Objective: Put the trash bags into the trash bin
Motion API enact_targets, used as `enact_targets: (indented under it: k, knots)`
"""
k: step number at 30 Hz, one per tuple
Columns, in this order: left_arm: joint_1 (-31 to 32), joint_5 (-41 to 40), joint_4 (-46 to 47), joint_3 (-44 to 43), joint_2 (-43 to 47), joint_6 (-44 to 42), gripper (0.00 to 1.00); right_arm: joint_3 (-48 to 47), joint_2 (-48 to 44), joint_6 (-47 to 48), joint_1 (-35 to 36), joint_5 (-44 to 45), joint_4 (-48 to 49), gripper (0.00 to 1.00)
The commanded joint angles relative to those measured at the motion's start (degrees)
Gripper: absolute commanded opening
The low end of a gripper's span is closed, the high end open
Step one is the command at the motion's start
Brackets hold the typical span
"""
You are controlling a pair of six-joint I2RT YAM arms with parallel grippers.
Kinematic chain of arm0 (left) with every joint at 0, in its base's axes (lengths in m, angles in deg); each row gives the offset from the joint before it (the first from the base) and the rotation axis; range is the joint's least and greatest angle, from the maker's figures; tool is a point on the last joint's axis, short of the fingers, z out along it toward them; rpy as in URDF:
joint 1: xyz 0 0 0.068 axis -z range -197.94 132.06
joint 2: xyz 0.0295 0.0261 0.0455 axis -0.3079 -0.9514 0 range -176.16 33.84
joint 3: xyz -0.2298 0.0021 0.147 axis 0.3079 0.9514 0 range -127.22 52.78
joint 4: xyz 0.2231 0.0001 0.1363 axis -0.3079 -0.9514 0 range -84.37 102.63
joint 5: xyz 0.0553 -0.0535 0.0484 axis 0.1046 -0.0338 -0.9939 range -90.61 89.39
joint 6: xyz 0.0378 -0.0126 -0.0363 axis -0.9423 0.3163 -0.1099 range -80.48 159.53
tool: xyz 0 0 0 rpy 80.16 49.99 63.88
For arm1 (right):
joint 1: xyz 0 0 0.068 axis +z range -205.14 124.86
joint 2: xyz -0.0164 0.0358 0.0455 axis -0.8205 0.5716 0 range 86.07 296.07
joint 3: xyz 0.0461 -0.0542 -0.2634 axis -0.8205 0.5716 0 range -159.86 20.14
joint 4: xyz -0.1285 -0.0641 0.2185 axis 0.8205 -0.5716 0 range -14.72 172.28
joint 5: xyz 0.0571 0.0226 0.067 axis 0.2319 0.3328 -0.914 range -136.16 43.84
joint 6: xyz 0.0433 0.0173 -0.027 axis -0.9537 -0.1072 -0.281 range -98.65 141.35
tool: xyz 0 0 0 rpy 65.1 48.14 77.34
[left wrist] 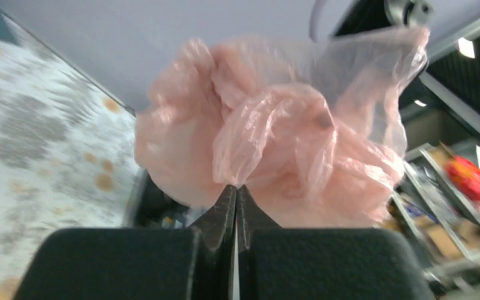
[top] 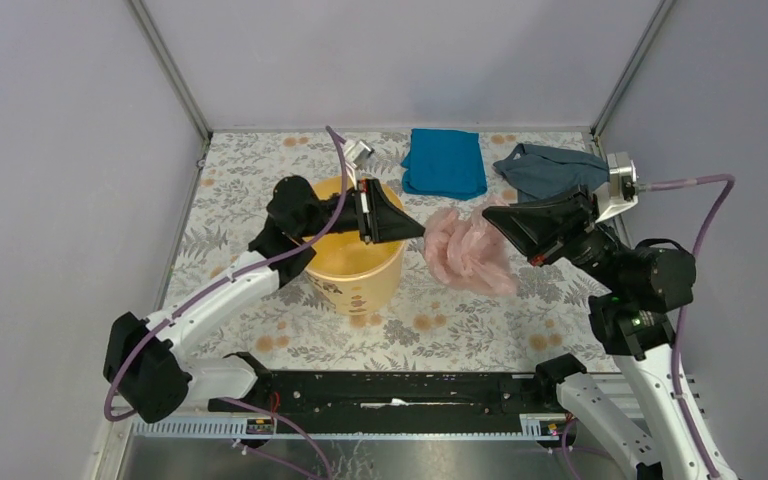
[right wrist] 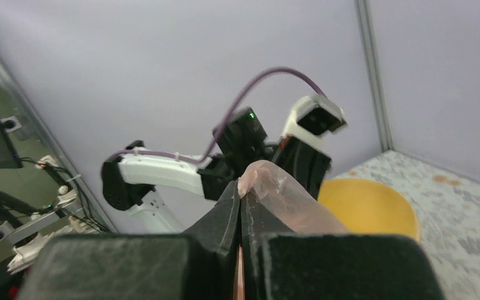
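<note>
2 closed claws (top: 422, 232) (top: 487, 213), trash bag (top: 468, 252) gripped between

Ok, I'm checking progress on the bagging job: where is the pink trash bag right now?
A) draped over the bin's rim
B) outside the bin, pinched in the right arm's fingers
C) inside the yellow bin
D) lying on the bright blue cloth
B: the trash bag is beside the bin, not in it, and the right wrist view shows its film clamped between the right fingers.
</note>
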Motion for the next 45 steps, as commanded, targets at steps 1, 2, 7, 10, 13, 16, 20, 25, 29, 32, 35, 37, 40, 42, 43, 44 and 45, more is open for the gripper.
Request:
enact_targets:
  k: [1, 2, 7, 10, 13, 16, 20, 25, 29, 32, 35, 37, 40, 42, 43, 44, 45]
  knots:
    - [-4.6, -9.8, -19.3, -7.8, 3.3, -15.8, 0.0, -8.3, -3.1, 16.9, 0.3, 12.0, -28.1, 0.0]
    - [-5.1, -16.1, -27.1, -9.9, 3.9, -21.1, 0.0, -10.0, -3.6, 20.8, 0.3, 20.7, -37.5, 0.0]
    - [-5.2, -39.1, -34.6, -13.6, 4.2, -32.7, 0.0, -10.9, -2.5, 23.5, 0.2, 67.2, -62.3, 0.0]
    - [-5.5, -39.9, -34.4, -18.9, -3.4, -30.2, 0.0, -8.0, 1.6, 24.2, 0.3, 68.8, -58.7, 0.0]
    - [-5.5, -33.9, -34.6, -27.2, -13.9, -25.5, 0.0, -7.9, 9.8, 24.4, 0.2, 68.7, -54.2, 0.0]
    - [-5.4, -33.8, -33.8, -33.6, -21.6, -24.3, 0.0, -15.4, 20.8, 24.2, 0.1, 73.1, -56.0, 0.0]
    - [-5.4, -24.8, -39.3, -53.9, -29.6, -30.2, 0.0, -33.5, 30.3, 27.7, -0.1, 73.1, -63.6, 0.0]
    - [-0.3, -22.5, -36.4, -57.2, -22.1, -44.7, 0.0, -41.9, 21.7, 33.5, -0.1, 53.5, -56.1, 0.0]
    - [-3.9, -37.9, -27.4, -37.3, -11.3, -41.0, 0.0, -15.6, 2.5, 36.6, -0.1, 50.6, -35.6, 0.0]
    - [-12.6, -38.0, -30.1, -29.1, -12.8, -29.5, 0.0, 0.7, -2.9, 30.6, -0.1, 66.1, -33.8, 0.0]
    - [-16.9, -24.8, -29.9, -28.1, -19.1, -24.6, 0.0, 6.4, 1.5, 23.5, -0.2, 63.6, -40.0, 0.0]
    - [-16.6, -19.2, -29.2, -30.8, -21.6, -23.8, 0.0, 3.3, 6.8, 22.6, -0.1, 58.6, -42.0, 0.0]
    - [-14.8, -14.3, -25.5, -36.9, -20.9, -24.7, 0.0, -11.4, 14.0, 27.5, -0.2, 60.4, -48.4, 0.0]
    - [-13.5, -13.5, -24.6, -40.4, -19.0, -27.0, 0.0, -19.8, 15.6, 31.0, -0.1, 61.2, -48.6, 0.0]
    - [-13.2, -13.7, -24.7, -41.3, -18.0, -27.6, 0.0, -22.1, 15.6, 32.7, -0.2, 59.9, -47.7, 0.0]
    - [-13.0, -14.0, -24.7, -41.6, -17.1, -27.7, 0.0, -24.3, 15.8, 33.6, -0.1, 57.4, -47.9, 0.0]
    - [-13.0, -14.2, -24.5, -40.9, -16.0, -27.3, 0.0, -26.2, 16.0, 33.9, -0.2, 54.0, -48.1, 0.0]
